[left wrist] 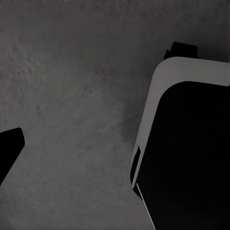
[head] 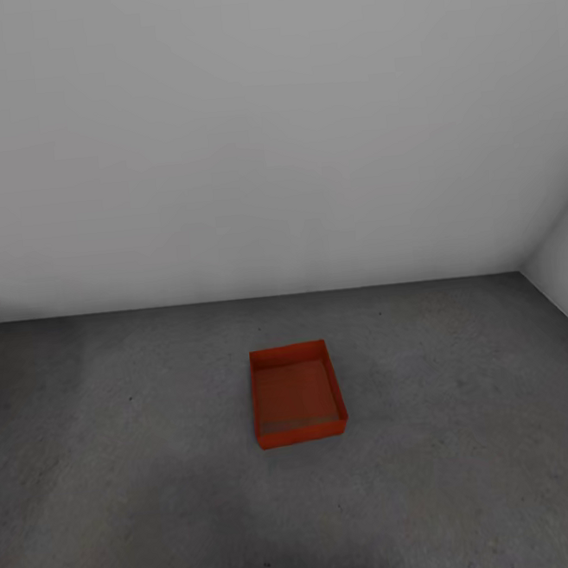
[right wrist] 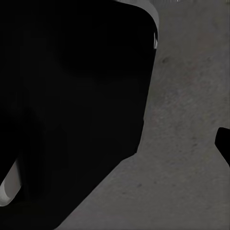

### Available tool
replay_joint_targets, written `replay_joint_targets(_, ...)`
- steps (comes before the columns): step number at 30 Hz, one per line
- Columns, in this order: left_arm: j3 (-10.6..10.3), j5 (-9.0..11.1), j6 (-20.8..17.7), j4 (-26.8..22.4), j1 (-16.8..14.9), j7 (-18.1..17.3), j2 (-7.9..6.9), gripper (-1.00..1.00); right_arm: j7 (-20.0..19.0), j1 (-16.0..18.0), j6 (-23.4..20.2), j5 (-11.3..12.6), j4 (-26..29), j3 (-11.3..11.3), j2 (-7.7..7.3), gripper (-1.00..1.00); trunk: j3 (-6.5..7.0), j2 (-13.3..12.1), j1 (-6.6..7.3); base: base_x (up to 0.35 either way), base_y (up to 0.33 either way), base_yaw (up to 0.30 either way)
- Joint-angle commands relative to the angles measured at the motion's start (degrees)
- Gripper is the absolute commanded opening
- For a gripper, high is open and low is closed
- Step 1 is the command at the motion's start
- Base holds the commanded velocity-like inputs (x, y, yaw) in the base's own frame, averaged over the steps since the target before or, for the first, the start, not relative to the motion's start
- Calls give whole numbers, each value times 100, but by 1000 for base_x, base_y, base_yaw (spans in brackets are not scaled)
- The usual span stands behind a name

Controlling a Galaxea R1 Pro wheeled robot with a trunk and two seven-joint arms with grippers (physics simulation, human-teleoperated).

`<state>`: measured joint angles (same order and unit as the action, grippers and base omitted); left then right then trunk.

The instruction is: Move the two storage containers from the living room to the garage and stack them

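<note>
One red-orange storage container [head: 296, 394] sat on the dark grey concrete floor [head: 473, 439] of the garage, a little way out from the white wall [head: 260, 130]. It was open on top, with nothing seen inside. Both wrist cameras looked down at the floor beside the robot's black-and-white body [left wrist: 187, 143]. I could not tell if either gripper's jaws were loose or squeezed.
</note>
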<state>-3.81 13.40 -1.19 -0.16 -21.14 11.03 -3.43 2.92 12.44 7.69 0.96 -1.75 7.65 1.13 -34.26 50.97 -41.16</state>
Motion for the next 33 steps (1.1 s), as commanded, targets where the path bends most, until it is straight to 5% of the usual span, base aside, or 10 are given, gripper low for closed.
replay_joint_targets(1, -41, 46, -13, -2, -1, 13, 0, 100, 24, 6, 31, 9, -19, 44, 2, 100, 5, 3, 0, 0, 0, 0)
replay_joint_targets(24, -29, 68, 2, 14, 36, -22, 30, 100, 22, -93, -27, 18, -19, 44, 32, 100, 216, 3, 0, 0, 0, 0)
replay_joint_targets(29, -21, 95, 279, 20, 398, -182, 42, 100, 17, -93, 19, 25, -19, 37, 13, 100, 262, 3, 0, 0, 0, 0)
replay_joint_targets(33, -19, 124, 480, 26, 665, -645, 70, 100, 14, -93, 34, 69, -19, 12, 0, 100, 299, 3, 0, 0, 0, 0)
